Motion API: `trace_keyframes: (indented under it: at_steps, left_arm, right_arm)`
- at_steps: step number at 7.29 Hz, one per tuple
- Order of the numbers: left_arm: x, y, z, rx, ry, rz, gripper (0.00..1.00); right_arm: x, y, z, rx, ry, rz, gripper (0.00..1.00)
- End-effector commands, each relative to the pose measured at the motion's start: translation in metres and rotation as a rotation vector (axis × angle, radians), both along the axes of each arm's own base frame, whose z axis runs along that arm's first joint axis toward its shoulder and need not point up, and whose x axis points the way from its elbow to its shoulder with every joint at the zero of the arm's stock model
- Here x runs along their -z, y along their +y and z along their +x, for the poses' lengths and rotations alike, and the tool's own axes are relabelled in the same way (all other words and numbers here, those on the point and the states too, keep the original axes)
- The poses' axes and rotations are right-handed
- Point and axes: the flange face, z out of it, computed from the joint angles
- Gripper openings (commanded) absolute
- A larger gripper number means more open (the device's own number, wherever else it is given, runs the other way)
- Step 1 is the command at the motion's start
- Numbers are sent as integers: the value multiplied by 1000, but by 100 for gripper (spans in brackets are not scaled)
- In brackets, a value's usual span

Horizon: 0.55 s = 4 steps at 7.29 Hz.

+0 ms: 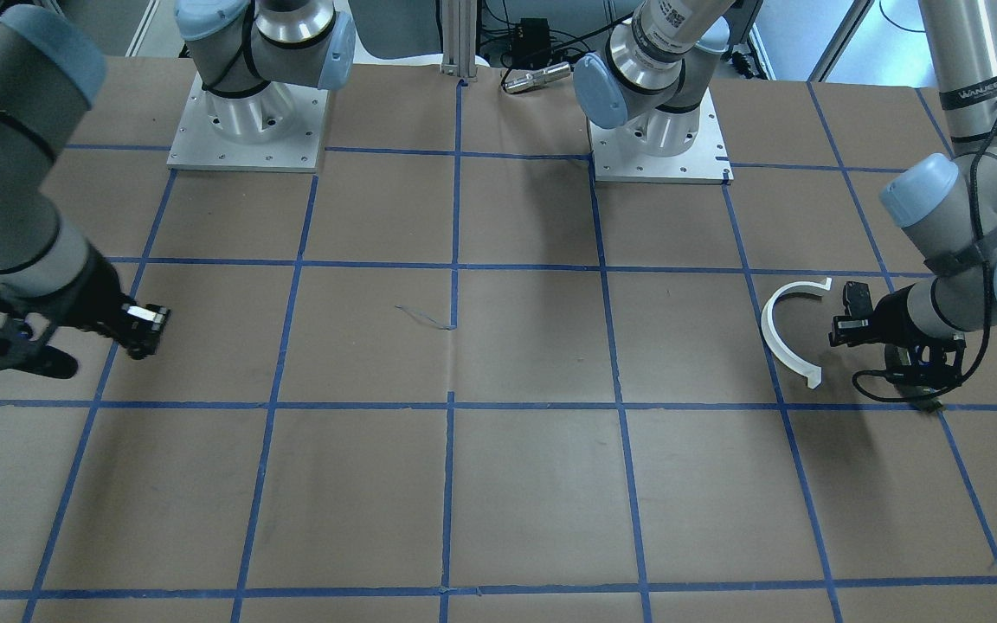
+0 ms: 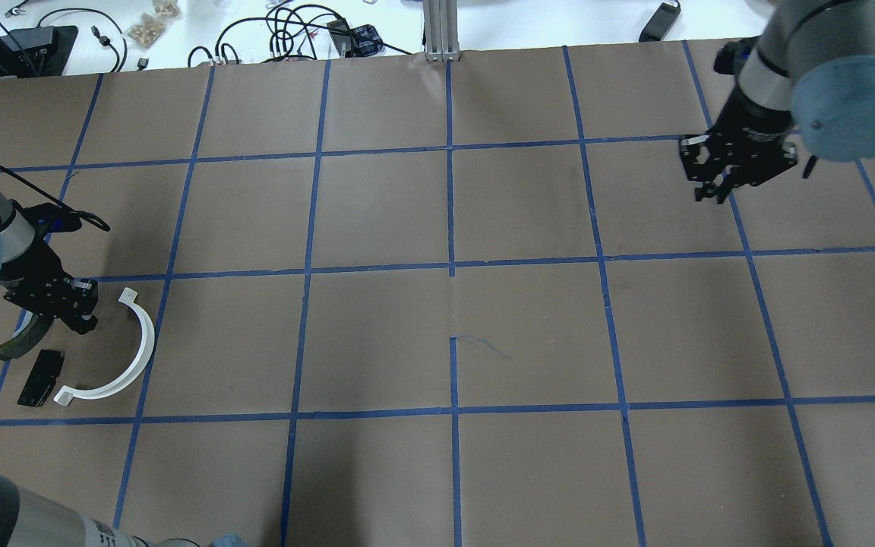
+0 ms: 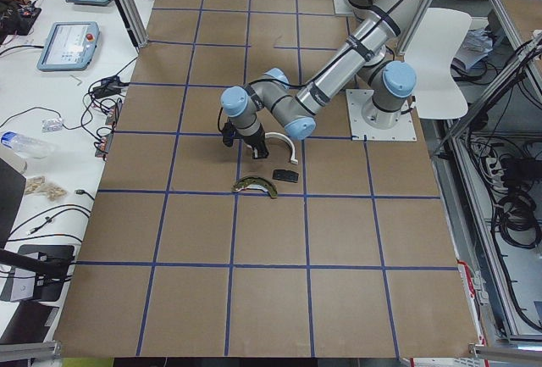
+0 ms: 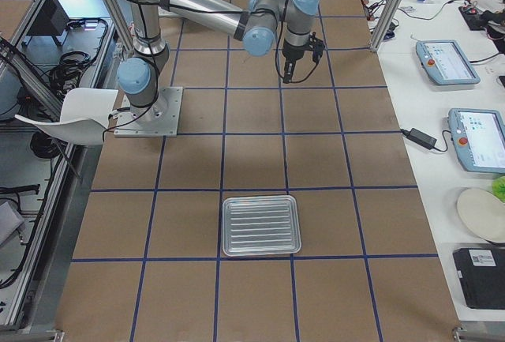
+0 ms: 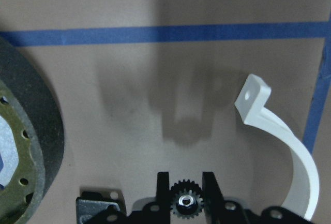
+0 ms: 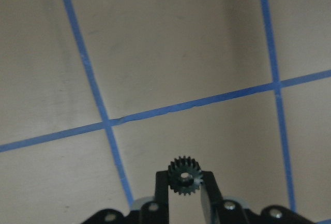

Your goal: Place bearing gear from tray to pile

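My left gripper [image 5: 186, 187] is shut on a small black toothed bearing gear [image 5: 186, 202] and hovers low over the pile. The pile holds a white half-ring arc [image 2: 120, 353], a small black pad [image 2: 41, 376] and a dark olive curved shoe [image 2: 21, 343]. The arc [image 5: 289, 141] lies to the right of the fingers and the shoe [image 5: 31, 146] to their left. My right gripper [image 2: 711, 191] is far off over bare paper, shut on a second black gear [image 6: 184, 176]. The metal tray [image 4: 261, 225] shows no parts in it.
Brown paper with a blue tape grid [image 2: 451, 266] covers the table. The two arm bases [image 1: 247, 121] stand at the robot's side. Cables and tablets [image 4: 447, 61] lie on the bench beyond the table edge.
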Motion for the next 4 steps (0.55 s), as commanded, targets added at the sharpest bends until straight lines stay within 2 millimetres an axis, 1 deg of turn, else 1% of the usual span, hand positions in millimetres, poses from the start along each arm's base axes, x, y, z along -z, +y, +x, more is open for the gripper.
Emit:
trace_keyframes:
  at_steps: [1,2,3,4]
  left_arm:
    - [6,0,3,-13,3,-2,0]
    - [7,-1,3,-10,3,-6,0]
    - [9,-2,2,-15,15,-14,0]
    - [14,-3,0,-20,36,-20,15]
  right_arm:
    - [20,21,150,116,-43,7,25]
    - [40,20,194,129,-83,-23,25]
    - [64,20,233,94,-170,-25,24]
    - [84,19,255,57,-176,-38,25]
